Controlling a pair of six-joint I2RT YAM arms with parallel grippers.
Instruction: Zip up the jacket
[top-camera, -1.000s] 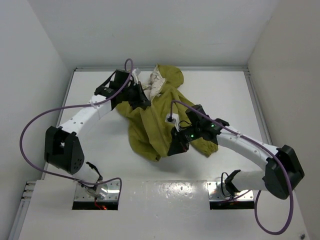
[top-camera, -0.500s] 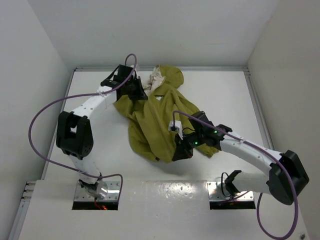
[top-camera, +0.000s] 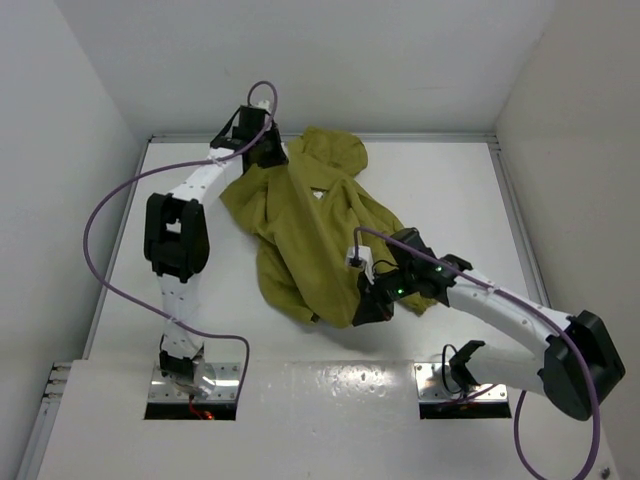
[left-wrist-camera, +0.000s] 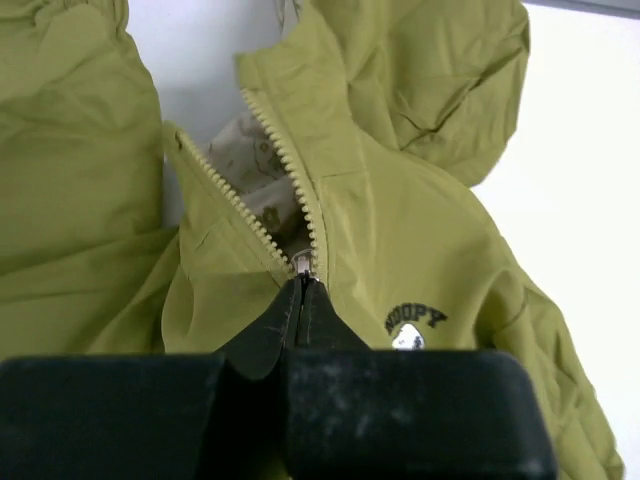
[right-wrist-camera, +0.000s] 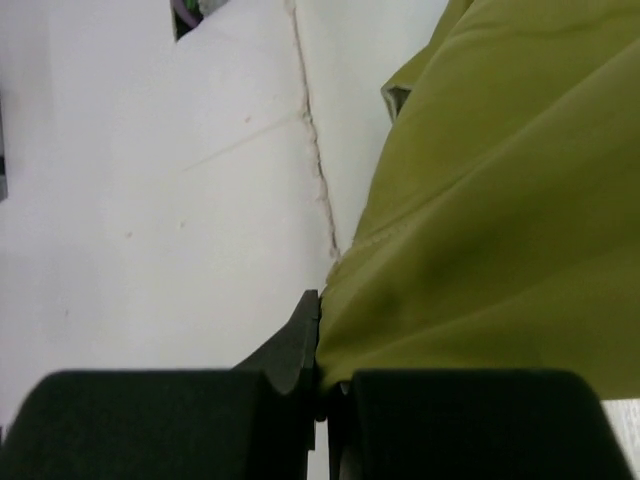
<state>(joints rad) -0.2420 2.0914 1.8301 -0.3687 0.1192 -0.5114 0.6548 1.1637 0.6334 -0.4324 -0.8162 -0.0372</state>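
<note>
- The left gripper (left-wrist-camera: 302, 292) has its fingers pressed together. Their tips pinch the zipper slider (left-wrist-camera: 303, 264).
- Above the slider, the two rows of cream zipper teeth (left-wrist-camera: 236, 200) spread apart over the printed lining (left-wrist-camera: 255, 172).
- The right gripper (right-wrist-camera: 320, 312) has its fingers clamped on the bottom hem of the jacket (right-wrist-camera: 500, 200), well above the white table (right-wrist-camera: 150, 200).
- From above, the jacket (top-camera: 310, 230) lies mid-table with its hood toward the far edge. It is stretched between the left gripper at its far-left end and the right gripper at its near end.
- Compared with a second ago, the left gripper has travelled toward the far edge and the right gripper toward the near edge. The jacket is drawn out longer, and the cream lining beside the hood no longer shows from above.
- The black chest lettering (left-wrist-camera: 415, 319) reads "NOOPY"; its start is lost in a fold.
</note>
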